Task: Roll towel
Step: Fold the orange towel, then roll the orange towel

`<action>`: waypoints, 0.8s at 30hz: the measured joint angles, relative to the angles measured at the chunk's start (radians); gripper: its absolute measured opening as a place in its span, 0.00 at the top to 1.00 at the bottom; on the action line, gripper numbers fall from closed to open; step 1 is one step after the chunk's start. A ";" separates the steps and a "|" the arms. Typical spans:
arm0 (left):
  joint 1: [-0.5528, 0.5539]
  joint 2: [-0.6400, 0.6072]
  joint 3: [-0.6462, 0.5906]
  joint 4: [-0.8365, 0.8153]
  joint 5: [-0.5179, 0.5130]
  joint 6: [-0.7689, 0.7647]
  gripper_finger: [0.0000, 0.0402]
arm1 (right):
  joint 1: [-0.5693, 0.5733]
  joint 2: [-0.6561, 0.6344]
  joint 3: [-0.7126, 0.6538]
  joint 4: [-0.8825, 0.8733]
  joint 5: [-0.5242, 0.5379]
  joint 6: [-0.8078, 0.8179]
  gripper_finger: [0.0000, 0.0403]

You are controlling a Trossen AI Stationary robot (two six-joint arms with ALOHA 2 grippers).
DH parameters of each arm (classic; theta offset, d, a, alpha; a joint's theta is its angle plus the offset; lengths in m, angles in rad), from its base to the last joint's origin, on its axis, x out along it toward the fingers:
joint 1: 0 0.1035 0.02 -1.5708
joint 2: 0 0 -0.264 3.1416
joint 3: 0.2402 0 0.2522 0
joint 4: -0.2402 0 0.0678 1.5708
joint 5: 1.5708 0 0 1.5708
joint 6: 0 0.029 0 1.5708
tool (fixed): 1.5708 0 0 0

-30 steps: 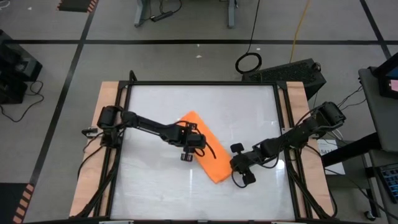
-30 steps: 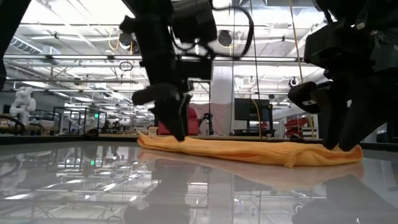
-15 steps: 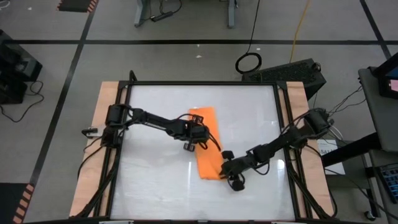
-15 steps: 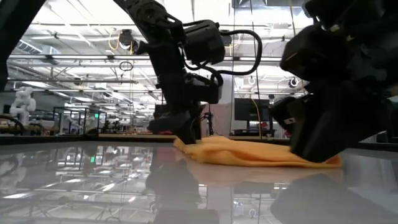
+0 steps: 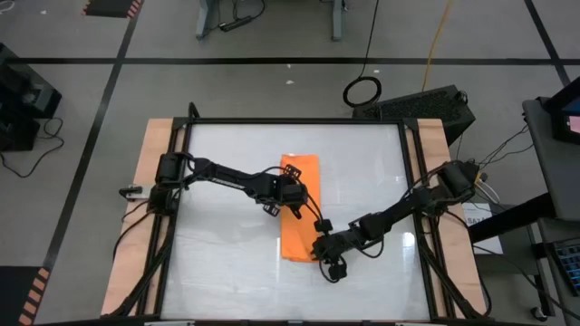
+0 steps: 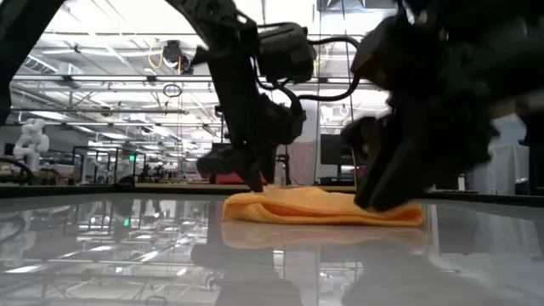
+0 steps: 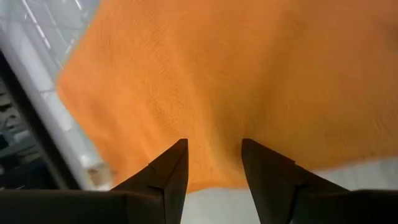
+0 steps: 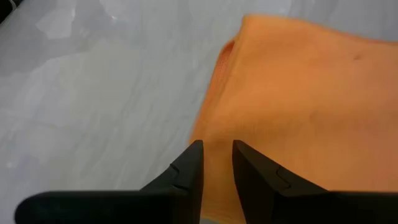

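Note:
The orange towel (image 5: 297,235) lies as a long strip in the middle of the white table, running from far to near. My left gripper (image 5: 290,197) is over its left edge about halfway along, fingers part open just above the cloth (image 7: 249,68). My right gripper (image 5: 319,249) is at the towel's near right corner, fingers pinched on the cloth (image 8: 311,106). In the low view the towel (image 6: 314,208) lies low on the table, slightly humped, with the left gripper (image 6: 255,183) at one end and the right gripper (image 6: 374,200) at the other.
The glossy white table (image 5: 227,244) has black rails and wooden strips (image 5: 136,226) along both sides. A coiled cable (image 5: 362,91) and a black box (image 5: 426,104) lie on the floor behind it.
The right gripper has dragged the towel, turning it from a diagonal lie to straight far-to-near. The right gripper moved left and nearer; the left gripper shifted farther away.

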 joint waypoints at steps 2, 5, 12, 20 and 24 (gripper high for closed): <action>-0.021 0.000 0.031 -0.083 -0.018 -0.032 0.61 | 0.001 -0.051 0.024 -0.097 0.037 -0.018 0.81; -0.055 0.000 0.077 -0.180 -0.025 -0.101 0.61 | 0.009 -0.133 0.042 -0.196 0.078 -0.043 0.81; -0.150 -0.001 0.139 -0.285 -0.009 -0.258 0.61 | 0.051 -0.246 0.045 -0.308 0.077 -0.143 0.78; -0.283 -0.001 0.140 -0.268 0.079 -0.415 0.61 | 0.157 -0.140 0.041 -0.361 0.169 -0.238 0.60; -0.357 -0.002 0.140 -0.205 0.079 -0.475 0.61 | 0.194 -0.066 0.041 -0.308 0.254 -0.312 0.56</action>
